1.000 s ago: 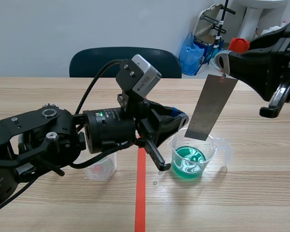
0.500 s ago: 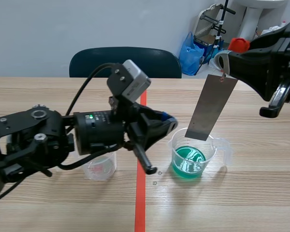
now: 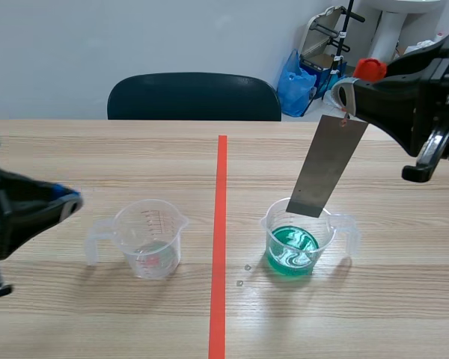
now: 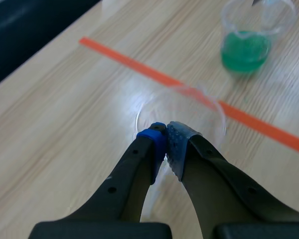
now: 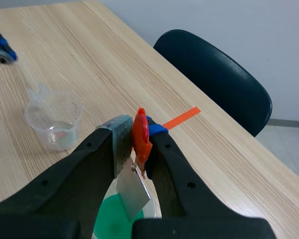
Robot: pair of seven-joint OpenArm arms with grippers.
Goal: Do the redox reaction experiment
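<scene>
Grey metal strip (image 3: 329, 168): thin, flat and rectangular, it hangs tilted below your right gripper (image 3: 348, 101). Its lower edge is at the mouth of the clear plastic beaker (image 3: 331, 224).

Progress, as judged:
- The green liquid (image 3: 292, 250) is in that beaker, so the solution looks ready.
- The strip is lined up over it but not dipped. Bare plastic shows between its lower edge and the liquid surface.
- I can't tell from the scene view whether the edge is already inside the rim.
- What's left, as I read it, is to lower the strip into the liquid and hold it there so the reaction can show.
- No change is visible on the metal.

Right gripper:
- In the right wrist view the fingers are clamped on a small orange-red tab (image 5: 141, 139).
- The strip dangles from that tab, just under the fingertips.
- The strip itself isn't pinched. It hangs free, so expect it to swing if you move fast.

Left gripper (image 3: 67, 200):
- The pads are pressed together with nothing between them, as the left wrist view shows.
- Just ahead of and beneath its tips stands a second clear plastic measuring beaker (image 4: 209, 97), which holds only a trace of clear liquid.
- I can't tell whether the tips touch that beaker's rim.
- The green beaker sits well ahead of this gripper, beyond the orange-red tape line (image 3: 218, 247).
</scene>
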